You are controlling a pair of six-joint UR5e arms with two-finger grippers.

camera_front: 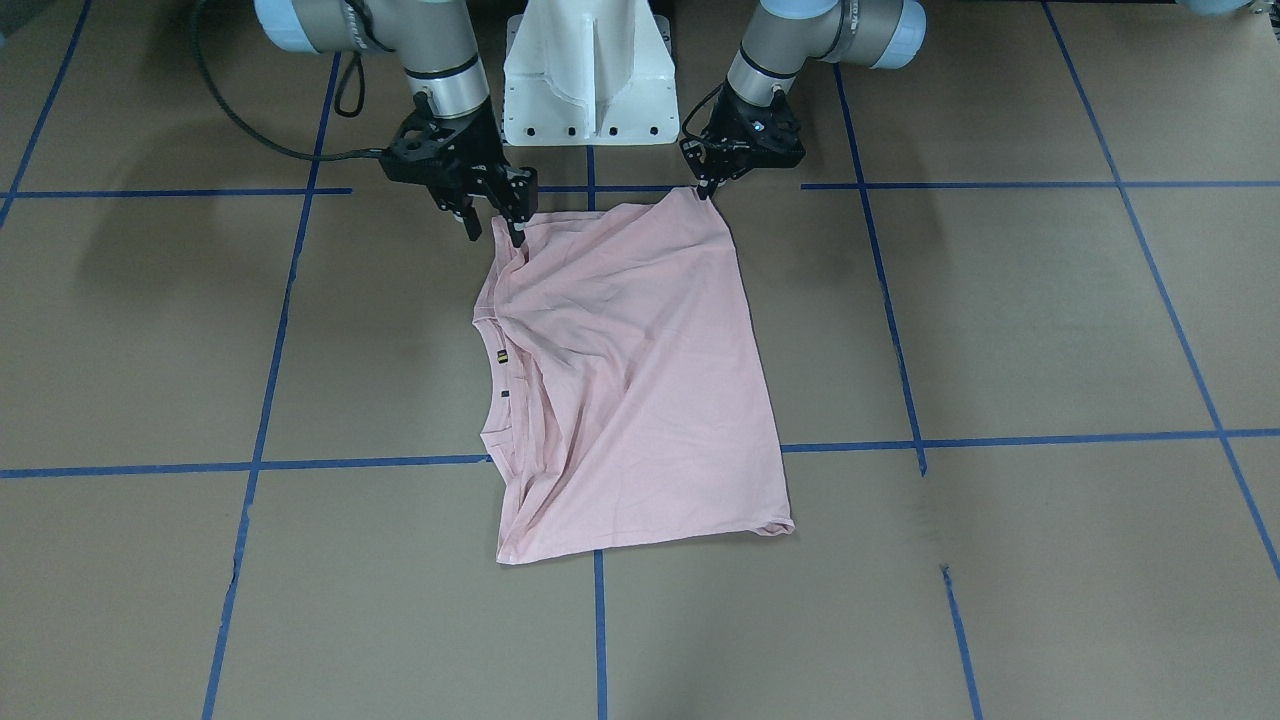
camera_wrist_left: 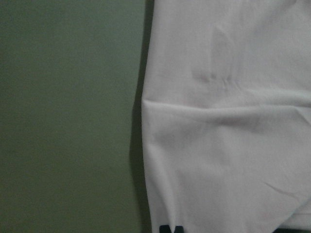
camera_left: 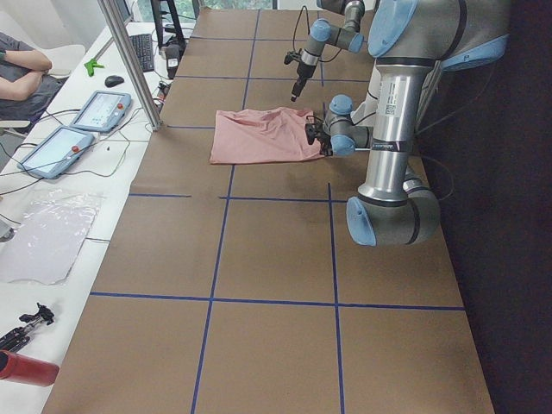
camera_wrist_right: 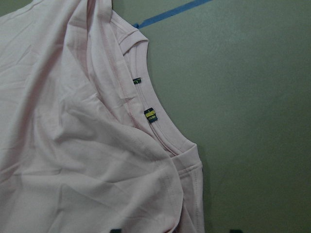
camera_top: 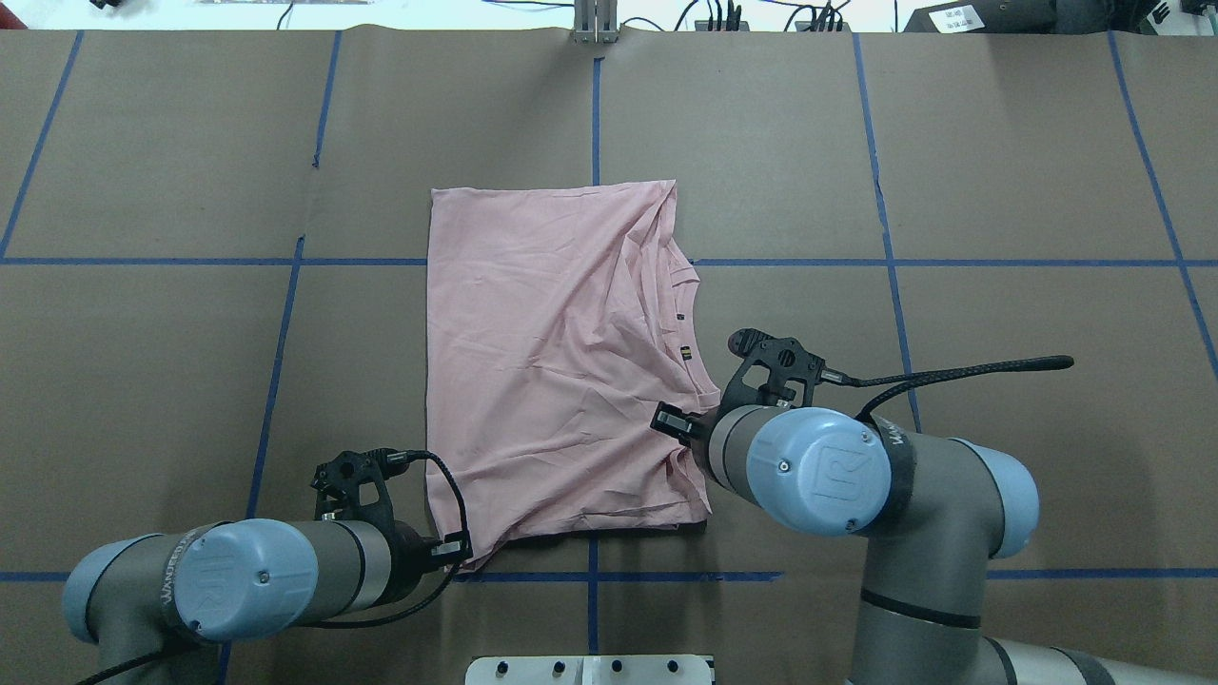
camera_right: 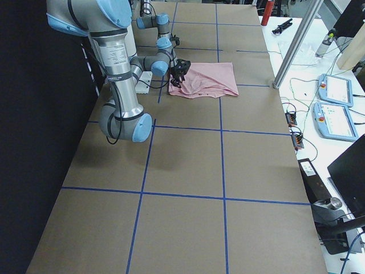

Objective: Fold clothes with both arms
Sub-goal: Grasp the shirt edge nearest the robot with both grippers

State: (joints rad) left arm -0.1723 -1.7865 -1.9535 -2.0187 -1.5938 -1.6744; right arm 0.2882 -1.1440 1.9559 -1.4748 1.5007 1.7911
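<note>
The pale pink T-shirt (camera_front: 630, 390) lies folded on the brown table, plain back up. In the overhead view its collar (camera_top: 687, 352) is on the right side. My left gripper (camera_front: 708, 190) is shut on the shirt's corner nearest the robot, which peaks up slightly to its fingertips; in the overhead view that gripper (camera_top: 460, 552) is at the shirt's lower left. My right gripper (camera_front: 494, 232) stands open over the other near corner, by the collar. Its fingers hover above the cloth. In the right wrist view the collar tags (camera_wrist_right: 150, 115) show, and the two fingertips sit wide apart at the bottom edge.
The white pedestal base (camera_front: 590, 90) stands between the arms, just behind the shirt. Blue tape lines (camera_front: 600, 620) grid the table. A black cable (camera_top: 952, 371) trails from the right wrist. Beyond the far table edge are a metal post (camera_left: 129, 60), tablets (camera_left: 99, 110) and a seated person (camera_left: 21, 73).
</note>
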